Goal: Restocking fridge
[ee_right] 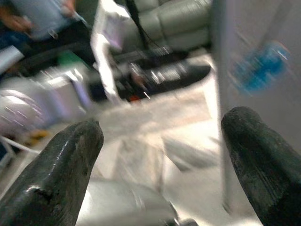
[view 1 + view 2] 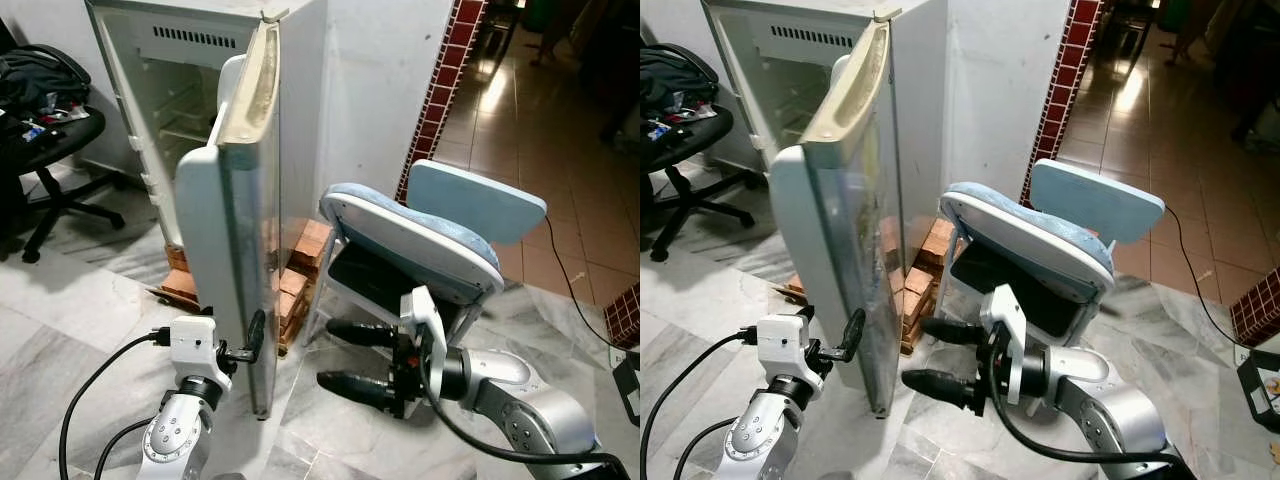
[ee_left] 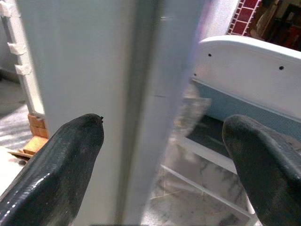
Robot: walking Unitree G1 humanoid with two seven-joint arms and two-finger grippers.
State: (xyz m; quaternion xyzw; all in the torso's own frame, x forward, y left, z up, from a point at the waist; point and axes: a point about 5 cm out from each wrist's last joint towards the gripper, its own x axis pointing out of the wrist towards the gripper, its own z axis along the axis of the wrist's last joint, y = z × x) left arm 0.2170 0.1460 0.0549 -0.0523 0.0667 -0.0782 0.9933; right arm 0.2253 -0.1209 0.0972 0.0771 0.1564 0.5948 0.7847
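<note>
Fridge door (image 2: 225, 260) swung wide: stiff, heavy, smooth-skinned. Left claw (image 2: 252, 343) spread astride its free lower edge; push there. Right claw (image 2: 350, 360) spread, empty, beside chair (image 2: 420, 235).

Your left claw (image 2: 252, 340) reaches forward, fingers spread apart. Your right claw (image 2: 345, 365) points across toward your left arm, fingers wide apart, elbow bent.
</note>
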